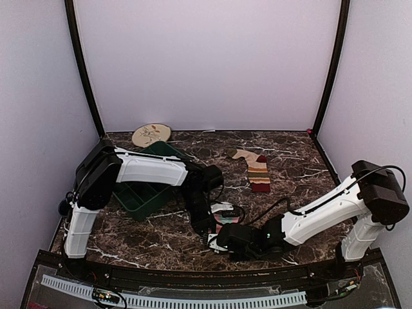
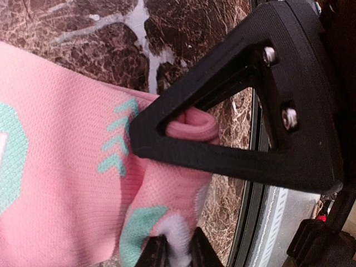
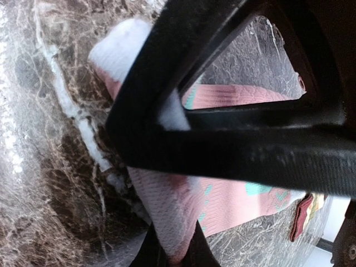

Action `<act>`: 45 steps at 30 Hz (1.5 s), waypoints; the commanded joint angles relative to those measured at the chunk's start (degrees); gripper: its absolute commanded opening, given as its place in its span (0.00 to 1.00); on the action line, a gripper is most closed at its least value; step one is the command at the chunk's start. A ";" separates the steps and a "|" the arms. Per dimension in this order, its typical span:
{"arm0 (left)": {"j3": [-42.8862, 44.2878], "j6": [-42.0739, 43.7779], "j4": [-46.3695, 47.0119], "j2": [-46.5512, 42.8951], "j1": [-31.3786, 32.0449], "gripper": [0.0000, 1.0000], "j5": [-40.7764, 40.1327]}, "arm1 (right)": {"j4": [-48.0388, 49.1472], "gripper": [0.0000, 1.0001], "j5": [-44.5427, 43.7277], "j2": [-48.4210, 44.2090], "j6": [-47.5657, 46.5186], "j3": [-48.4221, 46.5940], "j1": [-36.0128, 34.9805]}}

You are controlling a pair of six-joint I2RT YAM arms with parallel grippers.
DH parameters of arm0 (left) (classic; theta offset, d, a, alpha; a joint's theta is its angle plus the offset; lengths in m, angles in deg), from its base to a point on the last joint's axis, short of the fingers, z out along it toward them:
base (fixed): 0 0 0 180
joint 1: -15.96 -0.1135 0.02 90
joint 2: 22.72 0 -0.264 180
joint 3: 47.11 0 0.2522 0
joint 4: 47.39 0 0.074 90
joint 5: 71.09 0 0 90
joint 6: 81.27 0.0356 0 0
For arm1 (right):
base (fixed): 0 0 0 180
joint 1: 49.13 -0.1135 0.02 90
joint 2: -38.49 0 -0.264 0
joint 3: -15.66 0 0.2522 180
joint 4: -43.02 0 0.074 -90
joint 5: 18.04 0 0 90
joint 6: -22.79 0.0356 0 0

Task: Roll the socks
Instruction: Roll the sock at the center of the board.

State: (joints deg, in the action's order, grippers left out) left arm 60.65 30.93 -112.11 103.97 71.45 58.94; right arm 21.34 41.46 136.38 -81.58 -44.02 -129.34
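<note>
The pink sock [image 1: 226,216] with mint-green marks lies on the marble table [image 1: 161,238] near the front, between both grippers. My left gripper [image 1: 207,226] reaches it from the left. In the left wrist view my left gripper [image 2: 173,251] is opening around a white fold at the edge of the pink sock [image 2: 67,183]. My right gripper [image 1: 223,242] comes in from the right, and in the right wrist view my right gripper [image 3: 173,253] is shut on the pale end of the pink sock [image 3: 239,203]. The striped sock [image 1: 256,170] lies flat farther back, untouched.
A green tray [image 1: 143,195] sits under the left arm, at the left. A round patterned plate [image 1: 151,134] lies at the back wall. A black triangular gripper part [image 2: 233,161] crosses the left wrist view, over the sock. The table's front rail [image 1: 193,283] is close in front of both grippers.
</note>
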 commanded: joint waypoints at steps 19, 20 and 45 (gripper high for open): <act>-7.24 -8.27 10.41 -7.76 -6.00 0.27 -3.00 | -2.06 0.00 4.33 -0.89 6.47 -1.61 2.65; -7.62 -8.73 11.15 -8.26 -6.26 0.27 -2.80 | -2.19 0.00 4.34 -1.00 6.73 -1.56 2.70; -22.63 -18.26 27.07 -22.71 -7.85 0.28 -14.23 | -7.54 0.00 18.98 -4.19 16.31 -4.04 9.61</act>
State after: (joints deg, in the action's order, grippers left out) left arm 40.87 14.99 -89.10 85.26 63.80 47.19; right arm 15.02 55.23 133.63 -67.92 -46.62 -121.49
